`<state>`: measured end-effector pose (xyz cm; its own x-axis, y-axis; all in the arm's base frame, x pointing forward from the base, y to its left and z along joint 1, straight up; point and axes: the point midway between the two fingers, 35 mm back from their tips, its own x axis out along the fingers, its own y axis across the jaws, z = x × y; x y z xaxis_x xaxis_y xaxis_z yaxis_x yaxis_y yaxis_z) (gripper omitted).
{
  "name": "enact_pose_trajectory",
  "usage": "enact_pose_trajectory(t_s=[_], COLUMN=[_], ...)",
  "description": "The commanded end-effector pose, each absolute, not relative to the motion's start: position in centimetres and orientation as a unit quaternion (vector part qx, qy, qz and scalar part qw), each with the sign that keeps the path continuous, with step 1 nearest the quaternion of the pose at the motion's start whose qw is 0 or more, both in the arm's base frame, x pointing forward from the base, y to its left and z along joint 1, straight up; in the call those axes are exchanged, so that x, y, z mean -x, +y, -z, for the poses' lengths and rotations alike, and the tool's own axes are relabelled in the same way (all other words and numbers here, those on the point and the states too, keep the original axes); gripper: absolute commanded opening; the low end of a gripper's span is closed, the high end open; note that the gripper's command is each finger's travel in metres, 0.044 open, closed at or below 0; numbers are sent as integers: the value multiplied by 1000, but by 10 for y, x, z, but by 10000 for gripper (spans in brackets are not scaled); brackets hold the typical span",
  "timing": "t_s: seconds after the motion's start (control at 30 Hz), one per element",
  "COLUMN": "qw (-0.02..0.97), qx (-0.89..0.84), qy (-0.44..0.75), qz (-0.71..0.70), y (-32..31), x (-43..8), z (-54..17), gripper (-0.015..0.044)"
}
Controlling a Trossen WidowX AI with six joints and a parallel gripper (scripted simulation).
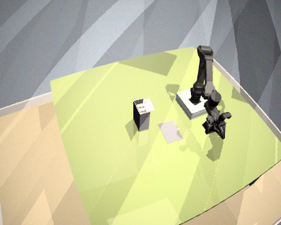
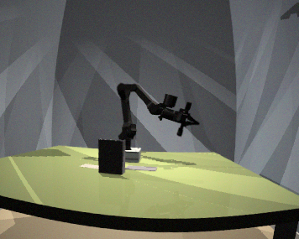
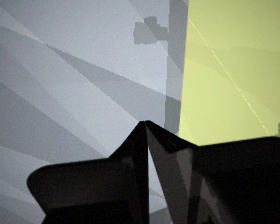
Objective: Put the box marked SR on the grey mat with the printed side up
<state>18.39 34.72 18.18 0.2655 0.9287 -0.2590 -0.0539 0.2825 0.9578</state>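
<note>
The jaws [image 1: 223, 136] [image 2: 197, 123] are pinched shut, with their tips together and nothing in them. They are up in the air, well apart from the dark bin [image 1: 140, 119] [image 2: 111, 157], and they point out and a bit down. The black arm [image 1: 205, 73] [image 2: 125, 110] bends high over its white base [image 1: 187, 108] [image 2: 134, 155].

The bin stands up on the green desk [image 1: 121, 163] [image 2: 158, 194] [image 3: 230, 75]. The tops of the boxes [image 1: 142, 108] peek out of it, but they are too small to read. I cannot tell which one is the SR box. The grey mat [image 1: 170, 131] [image 2: 142, 168] lies flat near the bin, between it and the jaws when seen from the top. In the side view, a pale flat strip [image 2: 88, 166] pokes out on the other side of the bin.
</note>
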Motion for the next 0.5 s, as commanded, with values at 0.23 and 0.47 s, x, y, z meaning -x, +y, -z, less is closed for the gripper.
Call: enact_pose_trajectory(t_s=[0.23,0.47], qw=[725,770], qx=[-437,-411], qy=[421,391], qz=[-326,-290], y=[307,277], x=[-237,-267], z=[-173,-170], gripper=[0,0])
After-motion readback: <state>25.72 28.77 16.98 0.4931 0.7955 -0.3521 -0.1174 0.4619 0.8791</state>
